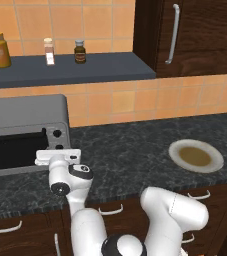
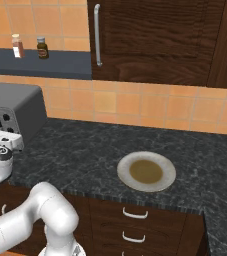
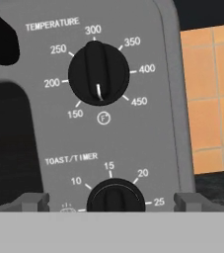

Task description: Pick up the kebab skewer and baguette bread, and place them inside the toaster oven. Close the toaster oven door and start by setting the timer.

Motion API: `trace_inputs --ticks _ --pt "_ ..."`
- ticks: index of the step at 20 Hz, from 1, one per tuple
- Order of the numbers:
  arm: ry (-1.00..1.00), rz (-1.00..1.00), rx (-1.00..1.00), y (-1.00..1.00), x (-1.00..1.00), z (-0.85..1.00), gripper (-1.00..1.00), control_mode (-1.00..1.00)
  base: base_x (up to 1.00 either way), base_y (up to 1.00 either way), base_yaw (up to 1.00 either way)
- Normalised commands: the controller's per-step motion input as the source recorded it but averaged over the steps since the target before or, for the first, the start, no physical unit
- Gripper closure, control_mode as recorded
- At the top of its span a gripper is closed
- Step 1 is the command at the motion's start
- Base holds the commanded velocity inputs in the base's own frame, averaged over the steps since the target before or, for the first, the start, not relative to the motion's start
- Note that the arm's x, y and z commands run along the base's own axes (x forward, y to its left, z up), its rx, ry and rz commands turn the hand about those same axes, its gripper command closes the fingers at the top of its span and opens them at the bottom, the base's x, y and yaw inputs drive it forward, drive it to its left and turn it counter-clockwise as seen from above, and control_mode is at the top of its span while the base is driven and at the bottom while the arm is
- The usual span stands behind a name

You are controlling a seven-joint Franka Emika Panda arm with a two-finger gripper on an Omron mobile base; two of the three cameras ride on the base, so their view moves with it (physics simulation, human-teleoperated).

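The gripper (image 3: 111, 201) is spread wide, its two grey fingertips (image 3: 30, 202) flanking the black timer knob (image 3: 115, 196) under the "TOAST/TIMER" label, neither one touching it as far as the hand view shows. Above it sits the temperature knob (image 3: 98, 73), and in the left base view the hand is right up against the knob column of the toaster oven (image 1: 25, 112), whose dark door (image 1: 12, 147) is up and shut. Well off to the right, a plate (image 1: 195, 156) lies on the dark counter (image 1: 125, 150).

Matt grey metal toaster oven (image 1: 25, 117)
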Motion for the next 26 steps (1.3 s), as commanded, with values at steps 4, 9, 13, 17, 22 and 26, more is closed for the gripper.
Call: trace_inputs --ticks 4,9,13,17,22,26 --pt "0.00 0.00 0.00 0.00 0.00 0.00 -1.00 -1.00 0.00 0.00 0.00" --pt "0.00 0.00 0.00 0.00 0.00 0.00 1.00 -1.00 0.00 0.00 0.00" --pt "0.00 0.00 0.00 0.00 0.00 0.00 1.00 -1.00 0.00 0.00 0.00" --pt "0.00 0.00 0.00 0.00 0.00 0.00 1.00 -1.00 0.00 0.00 0.00" --pt "0.00 0.00 0.00 0.00 0.00 0.00 1.00 -1.00 0.00 0.00 0.00" --pt "0.00 0.00 0.00 0.00 0.00 0.00 1.00 -1.00 0.00 0.00 0.00"
